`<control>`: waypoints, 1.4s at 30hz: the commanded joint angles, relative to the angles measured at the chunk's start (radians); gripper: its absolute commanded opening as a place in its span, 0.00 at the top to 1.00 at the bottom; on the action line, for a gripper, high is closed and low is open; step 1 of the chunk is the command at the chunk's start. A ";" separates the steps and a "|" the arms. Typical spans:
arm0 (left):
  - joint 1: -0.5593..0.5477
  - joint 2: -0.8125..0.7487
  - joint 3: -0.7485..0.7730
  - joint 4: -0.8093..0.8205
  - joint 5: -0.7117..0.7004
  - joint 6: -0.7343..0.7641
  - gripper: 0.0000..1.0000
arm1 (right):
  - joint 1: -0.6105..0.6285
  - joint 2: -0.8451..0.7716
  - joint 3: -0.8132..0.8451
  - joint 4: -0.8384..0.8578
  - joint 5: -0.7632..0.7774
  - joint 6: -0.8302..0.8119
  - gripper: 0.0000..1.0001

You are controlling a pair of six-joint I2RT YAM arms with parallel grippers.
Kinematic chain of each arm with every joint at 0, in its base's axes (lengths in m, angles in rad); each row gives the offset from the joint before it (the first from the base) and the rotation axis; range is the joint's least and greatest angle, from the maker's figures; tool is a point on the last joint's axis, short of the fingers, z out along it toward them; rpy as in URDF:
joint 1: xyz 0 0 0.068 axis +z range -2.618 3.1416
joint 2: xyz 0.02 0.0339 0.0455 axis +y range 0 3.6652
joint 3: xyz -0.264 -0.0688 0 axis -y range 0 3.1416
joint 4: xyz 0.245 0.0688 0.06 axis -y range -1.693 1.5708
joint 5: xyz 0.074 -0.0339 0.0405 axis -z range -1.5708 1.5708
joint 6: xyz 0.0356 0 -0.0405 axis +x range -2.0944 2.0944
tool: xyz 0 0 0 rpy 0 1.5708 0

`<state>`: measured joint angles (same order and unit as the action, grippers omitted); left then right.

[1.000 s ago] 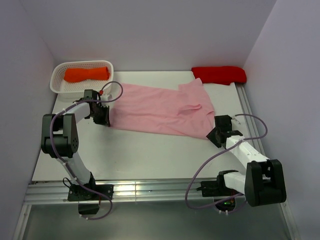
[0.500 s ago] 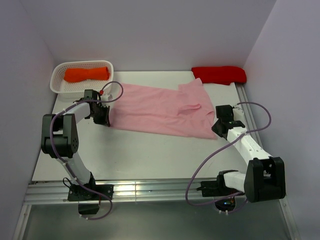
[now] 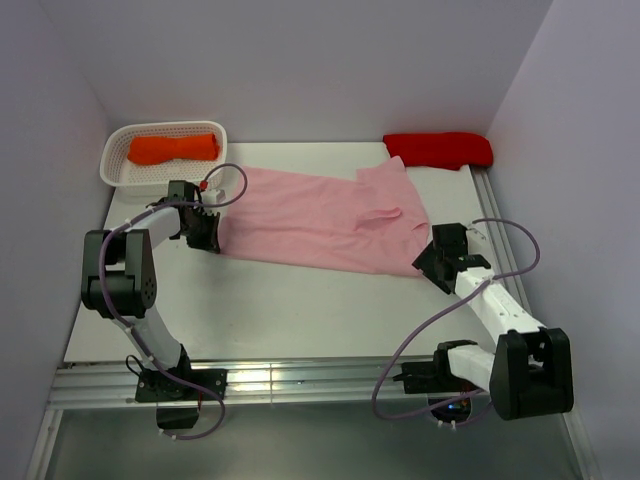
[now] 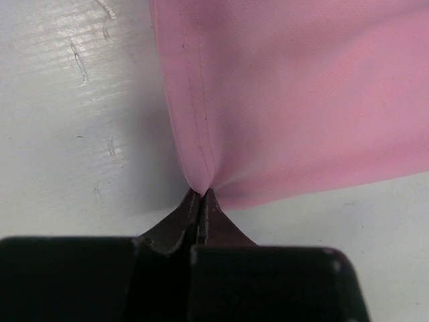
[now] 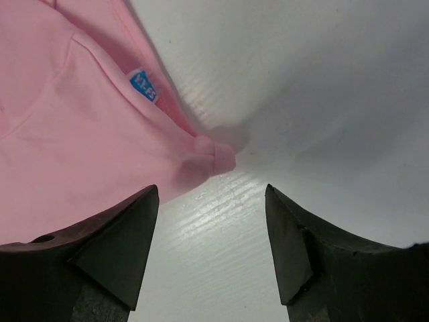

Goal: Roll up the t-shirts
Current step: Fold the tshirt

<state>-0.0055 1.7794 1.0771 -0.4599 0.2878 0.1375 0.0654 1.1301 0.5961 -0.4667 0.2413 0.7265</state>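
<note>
My right tool (image 3: 438,262) has just sprung wide. A moment ago it had swung a little toward the far side, alongside the cloth's right edge; now it sits back at the near right corner of the pink t-shirt (image 3: 310,220), jaws spread, gripping nothing. In its own view the small turned-over corner (image 5: 216,158) lies just ahead of the gap, touched by neither jaw; a blue label (image 5: 143,86) shows further in on the fabric.

My left tool (image 3: 205,235) has not shifted; it is pressed together on the hem (image 4: 194,134) at the shirt's left end, and the cloth puckers into its closed tips.

The pink t-shirt has not moved either; it lies flat and unrolled across the middle of the surface (image 3: 300,320), hem toward the left edge, label end toward the right edge. The orange bundle (image 3: 172,148) sits in the basket (image 3: 112,168) at the far left corner; the red bundle (image 3: 438,148) lies at the far right corner.

As I read it, only one end of the shirt is held, so I cannot yet draw it taut or fold it; rolling has not begun. The wide opening looks like the set-up for a fresh bite on that corner. I would have to ease the jaws forward around it before closing; thin cloth lying flat may be pushed away rather than caught.
</note>
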 commanded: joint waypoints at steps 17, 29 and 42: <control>0.002 -0.008 -0.028 -0.025 -0.070 0.036 1.00 | -0.016 0.103 -0.050 0.186 -0.033 0.143 0.67; 0.002 -0.069 -0.066 -0.092 -0.081 0.086 1.00 | -0.015 -0.114 -0.081 0.014 -0.046 0.125 0.99; 0.002 -0.192 -0.175 -0.198 -0.101 0.134 1.00 | -0.013 -0.468 -0.211 -0.207 -0.189 0.159 1.00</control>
<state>-0.0063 1.6314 0.9337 -0.5648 0.2234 0.2352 0.0578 0.7506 0.3904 -0.5999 0.0834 0.8749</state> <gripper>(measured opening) 0.014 0.008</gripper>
